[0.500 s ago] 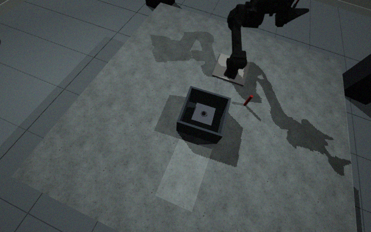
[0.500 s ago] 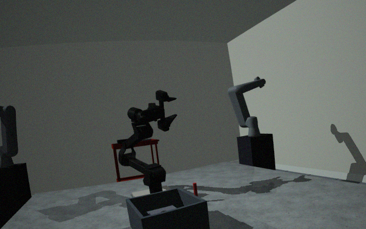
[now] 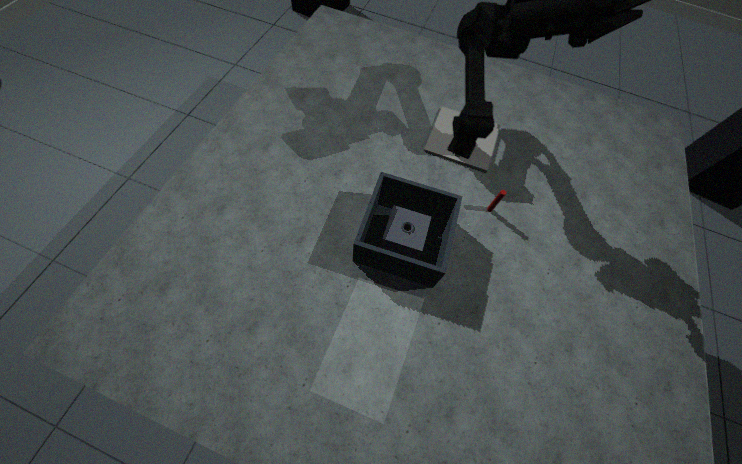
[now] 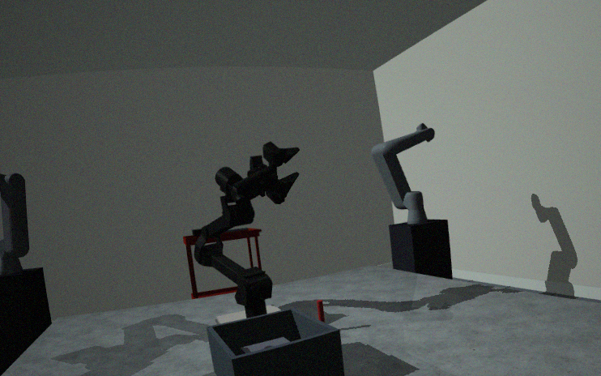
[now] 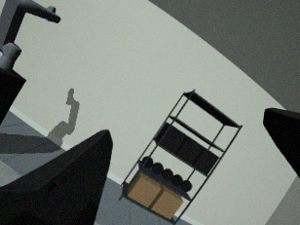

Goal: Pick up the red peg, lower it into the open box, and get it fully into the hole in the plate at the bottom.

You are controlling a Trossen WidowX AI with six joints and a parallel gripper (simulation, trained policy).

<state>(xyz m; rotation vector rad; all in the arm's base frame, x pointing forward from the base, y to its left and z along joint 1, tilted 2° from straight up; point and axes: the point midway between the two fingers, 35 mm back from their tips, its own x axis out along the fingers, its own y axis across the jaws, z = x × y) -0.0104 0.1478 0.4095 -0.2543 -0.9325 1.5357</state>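
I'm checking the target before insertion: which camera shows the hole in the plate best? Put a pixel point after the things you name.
The top view: it looks straight into the box, showing the hole [image 3: 408, 227]. The exterior view barely catches it; the wrist view misses it.

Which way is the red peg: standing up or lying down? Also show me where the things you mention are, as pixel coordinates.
Standing upright. The exterior view shows the red peg [image 3: 496, 200] [image 4: 321, 310] rising vertically from the table [image 3: 246, 328] [image 4: 487, 327], just beyond the box [image 3: 363, 221] [image 4: 287, 354].
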